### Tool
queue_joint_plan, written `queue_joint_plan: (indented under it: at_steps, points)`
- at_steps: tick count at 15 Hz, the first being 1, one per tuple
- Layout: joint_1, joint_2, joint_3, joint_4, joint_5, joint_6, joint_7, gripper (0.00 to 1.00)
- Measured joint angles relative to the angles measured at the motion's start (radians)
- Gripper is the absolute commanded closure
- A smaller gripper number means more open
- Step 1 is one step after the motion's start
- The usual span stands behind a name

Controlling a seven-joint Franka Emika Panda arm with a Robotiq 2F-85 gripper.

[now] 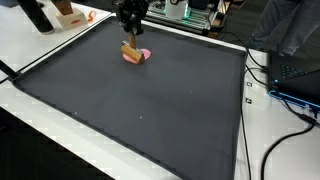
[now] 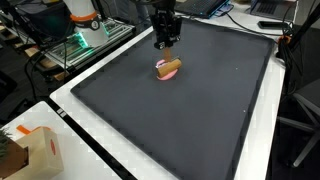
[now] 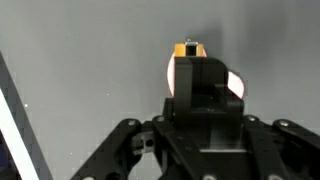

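A lab workspace with a white tabletop [image 1: 40,40] almost wholly covered by a large dark grey mat [image 1: 150,110] with a thin pale border. In both exterior views the mat fills most of the frame.

Near the top centre of an exterior view, the black gripper [image 1: 129,37] hangs from above, pointing straight down at the mat. It holds a small tan wooden roller [image 1: 130,51] by its upright handle, down at a flat pink disc [image 1: 141,55] that lies on the mat. In an exterior view from the opposite side, the gripper [image 2: 165,45] appears in the upper middle of the frame, just above the same tan roller [image 2: 169,67], with the pink disc [image 2: 164,74] peeking out beneath it.

In the wrist view the gripper's black body fills the lower half of the frame, and the roller [image 3: 187,49] and disc [image 3: 232,86] show just beyond it at centre. Its fingers are about half open, holding the roller by its handle.

Around the mat: an orange and white box [image 2: 35,150] at the lower left, a rack with green lights [image 2: 85,40] at the upper left, and black cables [image 1: 290,110] along the right edge.
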Motion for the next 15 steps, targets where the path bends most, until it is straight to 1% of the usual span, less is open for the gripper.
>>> queue_joint_plan:
  at_steps: [8,15]
  points:
    - [-0.012,0.019,-0.008,0.0,0.0,0.093,0.01,0.76]
    - [-0.02,0.019,-0.011,0.002,0.002,0.102,0.052,0.76]
